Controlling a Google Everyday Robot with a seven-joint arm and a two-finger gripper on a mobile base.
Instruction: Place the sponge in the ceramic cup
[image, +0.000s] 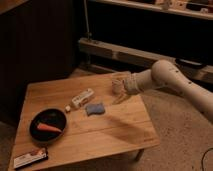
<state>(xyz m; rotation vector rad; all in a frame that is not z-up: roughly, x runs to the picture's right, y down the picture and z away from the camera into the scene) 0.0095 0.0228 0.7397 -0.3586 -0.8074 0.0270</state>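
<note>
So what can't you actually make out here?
Camera view:
- The ceramic cup: largely hidden behind the gripper, which hangs at the far right edge of the table; contact between them cannot be told.
- The packet at the front left corner: lettering too small to read.
- The arm: cut off by the right edge.

**A:** How much of the small pale ceramic cup (115, 78) shows?

**B:** Only its left side. The pale two-finger gripper (121, 89) hangs right at it, near the far right edge of the low wooden table (115, 135), and covers the rest. The gripper is a blur, its fingers apart.

**A:** And the thick white robot arm (175, 80)?

**B:** Cut off by the right edge.

**A:** The flat dark-and-white package (31, 158) at the near left corner?

**B:** Its print is too small to read.
</note>
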